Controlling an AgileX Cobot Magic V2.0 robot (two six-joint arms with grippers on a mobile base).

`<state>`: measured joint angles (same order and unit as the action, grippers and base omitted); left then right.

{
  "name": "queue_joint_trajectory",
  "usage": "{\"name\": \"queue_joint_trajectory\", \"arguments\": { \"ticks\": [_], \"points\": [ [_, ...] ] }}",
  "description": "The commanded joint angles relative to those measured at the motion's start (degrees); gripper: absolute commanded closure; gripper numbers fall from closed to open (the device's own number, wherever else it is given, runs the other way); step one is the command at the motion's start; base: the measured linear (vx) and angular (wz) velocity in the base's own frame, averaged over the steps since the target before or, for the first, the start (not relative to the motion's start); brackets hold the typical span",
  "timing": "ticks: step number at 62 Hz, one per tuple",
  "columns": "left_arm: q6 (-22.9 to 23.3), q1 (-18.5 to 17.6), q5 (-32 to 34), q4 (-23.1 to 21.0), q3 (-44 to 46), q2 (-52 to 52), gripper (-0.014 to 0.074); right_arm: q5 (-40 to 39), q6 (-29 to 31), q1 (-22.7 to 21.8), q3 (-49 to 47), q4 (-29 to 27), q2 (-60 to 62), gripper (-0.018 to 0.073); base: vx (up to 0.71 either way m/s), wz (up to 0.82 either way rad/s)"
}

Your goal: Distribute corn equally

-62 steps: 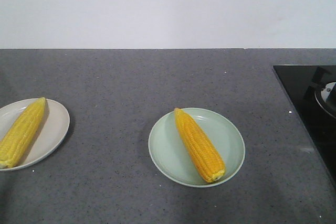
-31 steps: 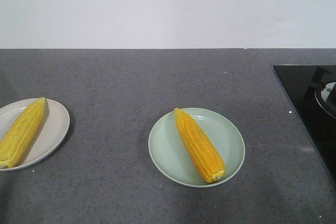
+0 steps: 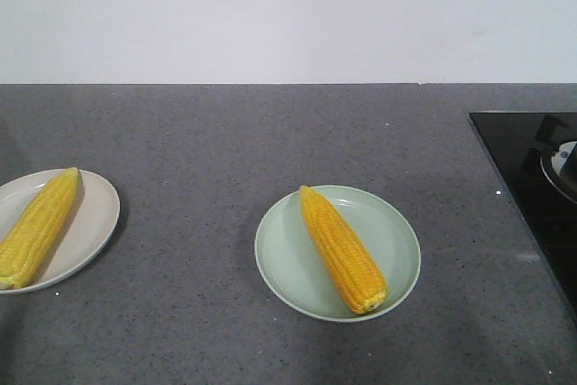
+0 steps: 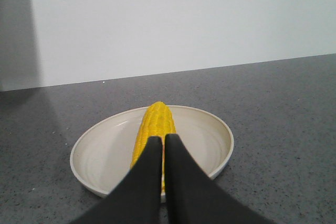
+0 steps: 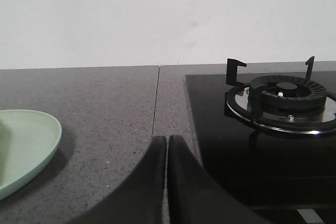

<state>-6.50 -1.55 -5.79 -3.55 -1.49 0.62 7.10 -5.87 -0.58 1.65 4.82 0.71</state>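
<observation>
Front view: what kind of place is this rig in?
Most likely a kitchen: a speckled grey countertop against a plain white wall, a black glass hob with a gas burner at the right, and corn cobs on a cream plate and a green plate.

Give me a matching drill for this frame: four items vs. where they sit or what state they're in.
Column 1:
1. paler corn cob
2. deeper yellow corn cob
3. gas burner
4. left tool

Column 2:
A. on the green plate
B. shut, empty
C. on the black hob
D. on the beige plate

Pairs: 1-D, 2-A, 3-C, 4-B
</observation>
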Motion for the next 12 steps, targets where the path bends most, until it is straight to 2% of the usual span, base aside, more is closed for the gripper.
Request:
{"name": "queue_joint_trajectory", "arguments": {
  "ticks": [1,12],
  "points": [
    [0.5,0.0,4.7,-0.1,-0.9,0.9,0.0603,-4.6,0.1,-0.3,0.4,0.6,0.2,0.0566,0.0,0.0],
    [0.5,0.0,4.7,-0.1,-0.9,0.9,0.0603,-4.6,0.1,-0.3,0.4,0.6,0.2,0.0566,0.0,0.0]
  ]
}}
